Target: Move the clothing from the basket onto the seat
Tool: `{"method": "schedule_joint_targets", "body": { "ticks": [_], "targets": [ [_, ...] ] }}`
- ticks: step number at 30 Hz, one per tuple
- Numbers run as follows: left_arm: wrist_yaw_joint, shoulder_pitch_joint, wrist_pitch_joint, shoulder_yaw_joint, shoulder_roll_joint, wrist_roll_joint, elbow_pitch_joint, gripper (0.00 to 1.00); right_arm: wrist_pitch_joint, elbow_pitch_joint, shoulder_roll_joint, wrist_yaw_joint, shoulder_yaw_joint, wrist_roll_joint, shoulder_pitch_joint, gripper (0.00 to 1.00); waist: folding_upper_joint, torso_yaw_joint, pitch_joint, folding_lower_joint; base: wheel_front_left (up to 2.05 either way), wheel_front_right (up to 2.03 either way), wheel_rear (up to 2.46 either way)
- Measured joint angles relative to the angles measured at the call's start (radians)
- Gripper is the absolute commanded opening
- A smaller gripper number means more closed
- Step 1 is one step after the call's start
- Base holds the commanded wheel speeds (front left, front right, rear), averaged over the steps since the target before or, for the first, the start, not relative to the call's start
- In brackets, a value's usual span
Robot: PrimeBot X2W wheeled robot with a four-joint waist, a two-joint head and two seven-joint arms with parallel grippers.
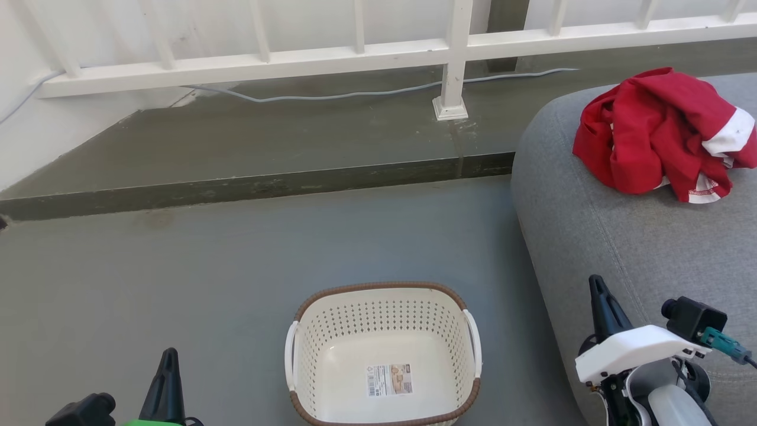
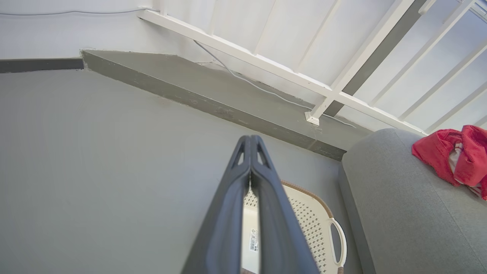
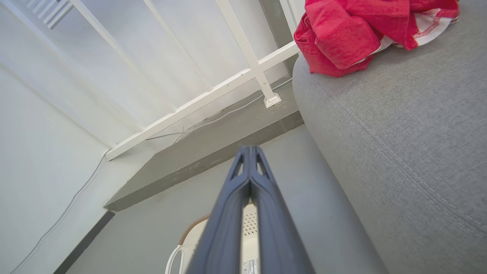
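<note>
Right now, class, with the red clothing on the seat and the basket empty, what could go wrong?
The clothing sits heaped near the rounded far edge of the seat, so it might slide off. The basket stands on the floor between the left fingers and the right fingers; rolling forward could knock it.

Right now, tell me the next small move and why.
Likely no more picking, just park the arms: the basket holds only its label sticker, the clothing lies heaped on the seat, and the left gripper and right gripper are shut on nothing.
</note>
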Motion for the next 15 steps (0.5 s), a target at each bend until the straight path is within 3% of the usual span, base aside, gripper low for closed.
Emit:
{"method": "schedule_joint_targets", "body": {
  "ticks": [15],
  "targets": [
    [-0.035,-0.040,0.051,0.036,-0.002,-0.193,0.036,0.00,0.060,-0.003,0.005,0.028,-0.055,0.210,-0.006,0.00,0.0000,0.003,0.004,0.0000,0.00,0.00,0.00]
  ]
}}
